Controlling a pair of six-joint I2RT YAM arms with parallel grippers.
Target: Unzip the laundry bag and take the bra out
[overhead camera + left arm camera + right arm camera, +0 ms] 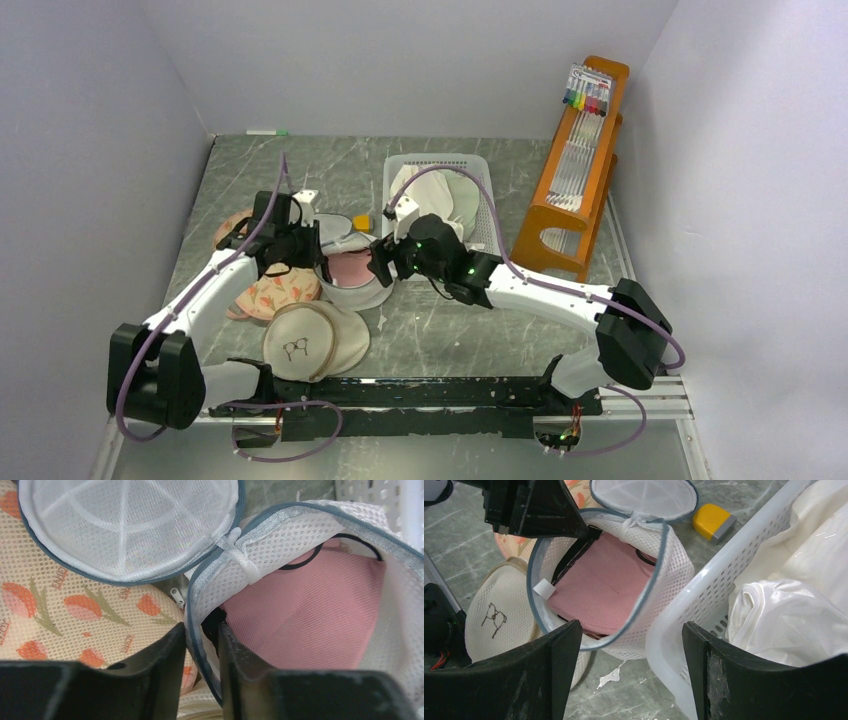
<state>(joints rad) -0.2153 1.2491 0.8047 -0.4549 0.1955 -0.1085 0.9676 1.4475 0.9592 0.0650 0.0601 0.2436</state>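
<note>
Laundry bag [669, 580] is coarse mesh, bra [604, 587] matt cloth

Marbled table [450, 330] with laundry bag [356, 296], basket [440, 160]

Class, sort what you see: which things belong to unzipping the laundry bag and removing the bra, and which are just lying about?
Job: laundry bag, open; bra inside it; left gripper, closing on the bag's rim; right gripper, open.
Lying about: flower-print pad; glasses-print pouch; white basket of garments; yellow block; wooden rack.
</note>
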